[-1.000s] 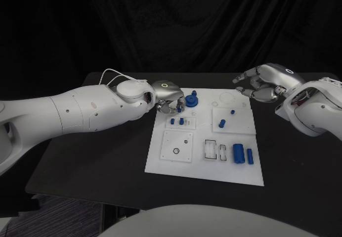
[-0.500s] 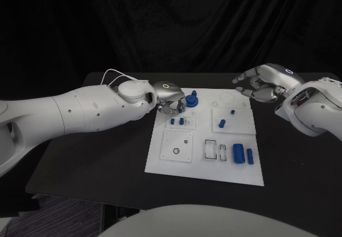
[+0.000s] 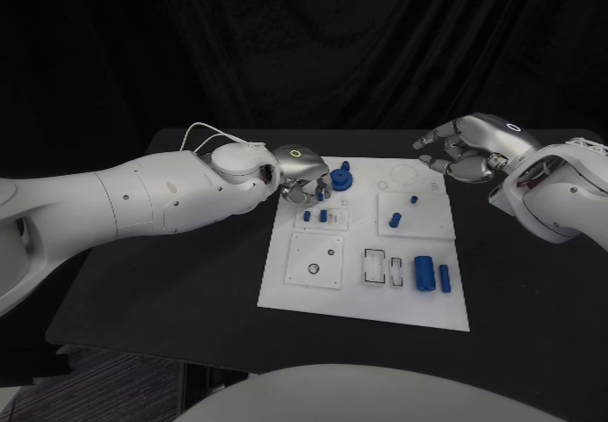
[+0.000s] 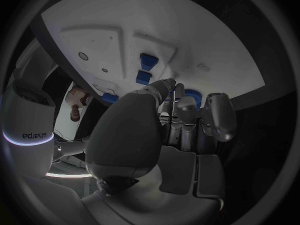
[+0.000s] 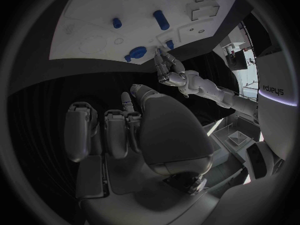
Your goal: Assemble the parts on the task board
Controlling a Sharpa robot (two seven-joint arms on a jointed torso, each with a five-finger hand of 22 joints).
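The white rectangular task board (image 3: 367, 299) lies in the middle of the black worktop (image 3: 177, 272), its long side running away from the robot. Near its far edge stands a blue stepped round part (image 3: 342, 178), like a knob on a wider base. The silver many-fingered left hand (image 3: 299, 171) sits at the board's far left corner, just beside that blue stepped part, with its fingers (image 3: 313, 190) curled downward toward the board. Whether they touch the part or hold anything cannot be told from the head view, and the left wrist view shows the fingers bent close together near a blue piece (image 4: 194, 95) without settling it.

Just nearer on the board, two small blue pegs (image 3: 314, 214) stand on a raised white oblong plate. To their right a short blue cylinder (image 3: 394, 220) lies on another plate, with a smaller blue peg (image 3: 413, 199) beyond it. Toward the near right of the board, two longer blue cylinders (image 3: 433, 275) lie side by side next to rectangular slots. A square plate with a small black ring (image 3: 329, 253) sits at the near left.

The silver right hand (image 3: 466, 151) hovers over the worktop at the board's far right corner, well apart from the parts, its fingers curled in with nothing between them.
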